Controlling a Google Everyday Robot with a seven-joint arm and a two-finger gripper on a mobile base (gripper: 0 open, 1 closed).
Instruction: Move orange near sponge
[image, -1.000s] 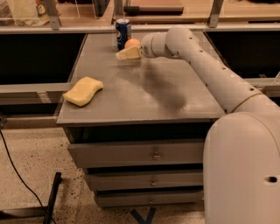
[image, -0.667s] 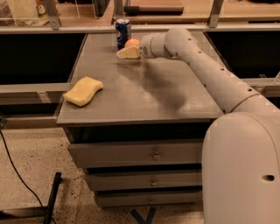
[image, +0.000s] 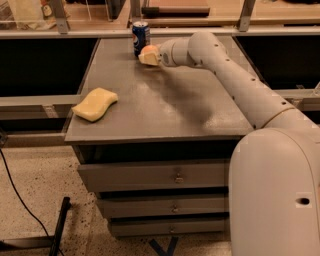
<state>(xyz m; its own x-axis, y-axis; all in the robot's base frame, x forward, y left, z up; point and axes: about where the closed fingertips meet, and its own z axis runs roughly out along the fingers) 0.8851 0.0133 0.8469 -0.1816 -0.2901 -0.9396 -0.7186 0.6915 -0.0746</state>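
The orange (image: 148, 49) is at the far side of the grey table, just right of the blue soda can (image: 140, 35). My gripper (image: 149, 57) reaches in from the right and is closing around the orange. A cream finger (image: 148, 59) covers its lower front. The pale yellow sponge (image: 95, 104) lies flat near the table's front left corner, far from the gripper.
The grey table top (image: 165, 105) sits over a cabinet with drawers (image: 175, 177). My white arm (image: 235, 80) stretches across the right side of the table. A railing and shelves run behind the table. A black cable lies on the floor at the left.
The gripper and orange have barely shifted beside the can. The sponge has not moved.
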